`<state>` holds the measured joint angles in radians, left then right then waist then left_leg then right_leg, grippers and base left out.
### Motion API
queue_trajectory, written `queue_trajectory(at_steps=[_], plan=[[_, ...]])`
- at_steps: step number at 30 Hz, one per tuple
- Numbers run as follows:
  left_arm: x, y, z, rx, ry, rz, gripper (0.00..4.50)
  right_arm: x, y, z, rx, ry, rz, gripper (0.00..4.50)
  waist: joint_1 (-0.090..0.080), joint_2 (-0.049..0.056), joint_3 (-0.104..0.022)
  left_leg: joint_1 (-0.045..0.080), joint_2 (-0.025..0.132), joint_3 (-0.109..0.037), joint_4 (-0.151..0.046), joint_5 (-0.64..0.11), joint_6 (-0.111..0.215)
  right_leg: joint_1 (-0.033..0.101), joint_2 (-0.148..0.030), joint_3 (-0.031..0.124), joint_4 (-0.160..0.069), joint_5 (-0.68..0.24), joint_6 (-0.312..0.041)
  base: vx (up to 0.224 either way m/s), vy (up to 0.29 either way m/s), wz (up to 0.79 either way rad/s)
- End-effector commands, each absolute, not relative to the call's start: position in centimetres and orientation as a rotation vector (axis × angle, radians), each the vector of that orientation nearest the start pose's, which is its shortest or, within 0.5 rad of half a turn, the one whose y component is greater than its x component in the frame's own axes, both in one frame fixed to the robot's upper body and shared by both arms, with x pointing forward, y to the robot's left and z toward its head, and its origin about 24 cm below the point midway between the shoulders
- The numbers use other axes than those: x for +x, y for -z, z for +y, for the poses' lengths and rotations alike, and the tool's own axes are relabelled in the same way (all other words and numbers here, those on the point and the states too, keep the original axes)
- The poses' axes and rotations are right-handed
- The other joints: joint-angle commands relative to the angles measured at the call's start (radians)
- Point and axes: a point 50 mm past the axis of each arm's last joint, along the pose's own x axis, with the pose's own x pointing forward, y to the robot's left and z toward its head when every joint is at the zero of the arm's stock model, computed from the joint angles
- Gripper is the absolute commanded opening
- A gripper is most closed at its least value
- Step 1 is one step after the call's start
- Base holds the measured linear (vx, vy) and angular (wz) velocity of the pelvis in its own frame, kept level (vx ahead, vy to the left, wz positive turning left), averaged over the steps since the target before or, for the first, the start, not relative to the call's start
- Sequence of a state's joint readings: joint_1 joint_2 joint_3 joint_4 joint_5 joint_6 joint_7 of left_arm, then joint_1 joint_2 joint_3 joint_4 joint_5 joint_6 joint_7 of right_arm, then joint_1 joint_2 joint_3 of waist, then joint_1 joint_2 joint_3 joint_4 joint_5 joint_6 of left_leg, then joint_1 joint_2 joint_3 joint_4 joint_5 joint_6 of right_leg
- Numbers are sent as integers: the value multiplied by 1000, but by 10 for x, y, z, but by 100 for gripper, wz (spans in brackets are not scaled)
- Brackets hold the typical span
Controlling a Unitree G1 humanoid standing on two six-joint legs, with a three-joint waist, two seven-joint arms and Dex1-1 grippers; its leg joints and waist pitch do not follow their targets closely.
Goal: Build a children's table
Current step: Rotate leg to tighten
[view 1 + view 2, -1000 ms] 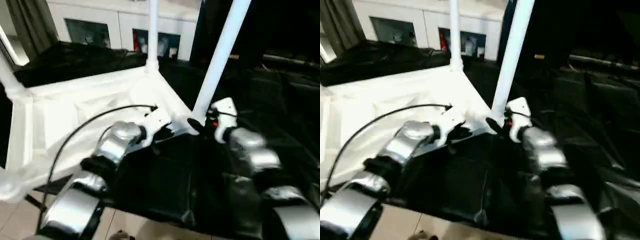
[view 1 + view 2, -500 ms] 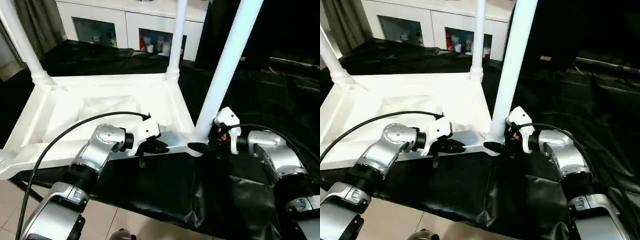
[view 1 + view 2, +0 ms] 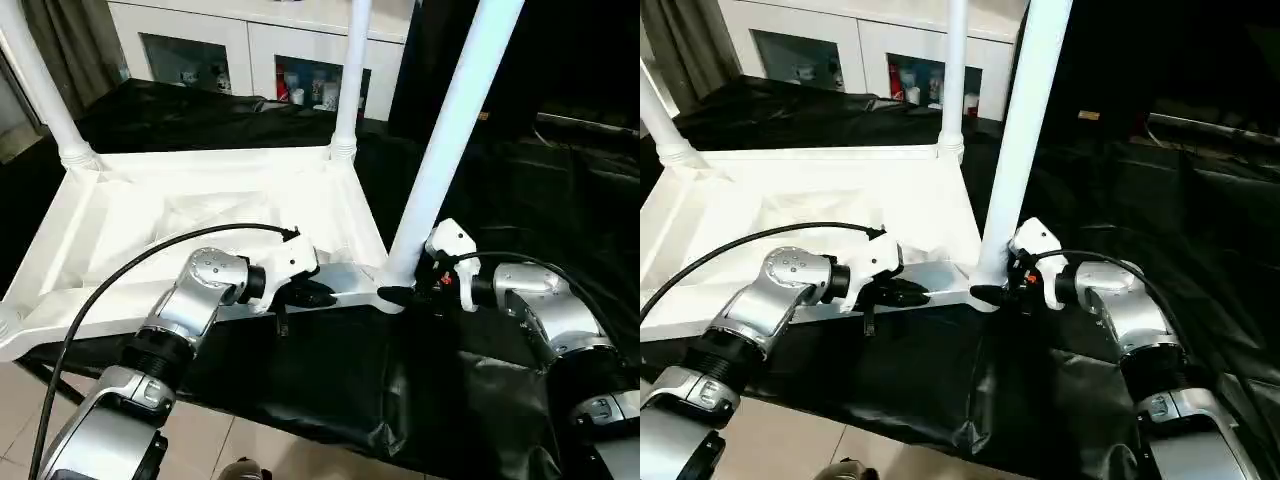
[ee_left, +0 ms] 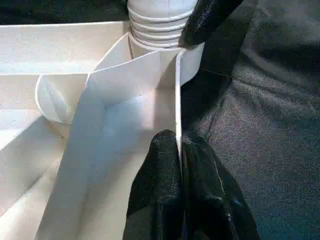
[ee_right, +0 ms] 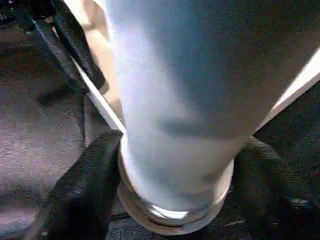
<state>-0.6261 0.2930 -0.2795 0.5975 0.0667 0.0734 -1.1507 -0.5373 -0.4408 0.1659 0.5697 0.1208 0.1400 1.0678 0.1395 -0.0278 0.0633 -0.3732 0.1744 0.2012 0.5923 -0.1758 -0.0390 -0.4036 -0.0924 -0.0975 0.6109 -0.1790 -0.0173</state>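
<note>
White plastic is seen across the left eye view: the children's table (image 3: 200,215) lies upside down on a desk (image 3: 520,200) draped in black sheeting, with its legs standing up. The left gripper (image 3: 318,296) is set on the near rim of the top, and the right gripper (image 3: 396,295) at the foot of the nearest leg (image 3: 452,130), at the near right corner. A white cabinet (image 3: 250,50) with glass doors is seen behind.

From the left wrist, the two black fingers (image 4: 162,185) are shown pinched shut on the thin upright rim wall, one on each side of it, just short of the ribbed corner socket (image 4: 157,27).

From the right wrist, the fingers (image 5: 82,185) are spread wide to either side of the leg's base (image 5: 175,200); one touches it, and contact on the other side cannot be told.
</note>
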Motion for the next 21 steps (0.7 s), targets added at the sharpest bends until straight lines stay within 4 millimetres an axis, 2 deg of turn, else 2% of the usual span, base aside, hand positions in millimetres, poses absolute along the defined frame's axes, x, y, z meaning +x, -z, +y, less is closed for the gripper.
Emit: queue_trajectory(at_steps=[1,5,8,9,10,11,12,13,14,15,16,18,19,21], plan=[[321,-71,98,386,1385,278,0,319,-57,-172,-240,-1082,376,290,-1,-16,-71,14,68,-30,-67,-187,55,49,-84,62,-76,-257,-196,0,0,0],[321,-69,99,391,1370,289,0,319,-53,-170,-208,-1053,377,279,-2,-15,-71,13,68,-30,-67,-182,55,50,-84,62,-74,-244,-200,0,0,0],[329,-65,98,408,1264,298,0,326,-46,-168,-162,-929,388,277,-9,-15,-71,15,66,-32,-69,-199,42,49,-84,60,-78,-269,-199,0,0,0],[336,-63,97,406,1191,297,0,332,-41,-168,-123,-826,402,277,-11,-15,-70,15,65,-32,-69,-203,39,48,-84,60,-79,-279,-197,0,0,0],[336,-63,97,406,1191,297,0,332,-41,-168,-123,-826,402,276,-16,-13,-68,16,64,-32,-71,-213,32,45,-83,60,-82,-298,-195,0,0,0],[346,-61,93,403,1079,316,0,341,-33,-161,-48,-649,412,276,-20,-16,-68,18,64,-35,-72,-237,19,48,-86,59,-87,-339,-184,0,0,0],[346,-61,93,403,1079,316,0,341,-33,-161,-48,-649,412,276,-26,-12,-67,24,64,-36,-74,-249,1,41,-84,60,-90,-360,-181,0,0,0],[354,-61,88,390,990,330,0,347,-28,-156,0,-507,425,276,-29,-13,-69,19,66,-40,-75,-249,-7,49,-88,59,-87,-359,-175,0,0,0],[354,-61,87,389,985,331,0,347,-28,-155,2,-498,426,275,-32,-11,-69,18,65,-37,-75,-247,-6,43,-87,62,-87,-348,-178,0,0,0],[360,-62,77,344,906,348,0,352,-23,-147,41,-351,437,275,-33,-11,-69,23,65,-37,-76,-251,-16,41,-87,62,-87,-340,-182,0,0,0],[361,-62,73,328,888,355,0,353,-21,-144,53,-308,440,275,-33,-10,-71,24,64,-38,-75,-243,-26,42,-89,62,-85,-329,-187,0,0,0],[362,-62,69,322,870,356,0,353,-20,-139,60,-293,441,275,-32,-11,-71,22,63,-36,-73,-232,-17,45,-89,62,-85,-305,-188,0,0,0],[362,-61,61,320,862,359,0,354,-18,-130,53,-266,440,275,-27,-10,-73,25,62,-30,-70,-215,1,43,-87,65,-83,-252,-195,0,0,0],[361,-60,53,321,870,361,0,354,-17,-123,36,-255,441,275,-25,-10,-76,18,60,-31,-70,-184,15,50,-85,63,-76,-209,-202,0,0,0]])
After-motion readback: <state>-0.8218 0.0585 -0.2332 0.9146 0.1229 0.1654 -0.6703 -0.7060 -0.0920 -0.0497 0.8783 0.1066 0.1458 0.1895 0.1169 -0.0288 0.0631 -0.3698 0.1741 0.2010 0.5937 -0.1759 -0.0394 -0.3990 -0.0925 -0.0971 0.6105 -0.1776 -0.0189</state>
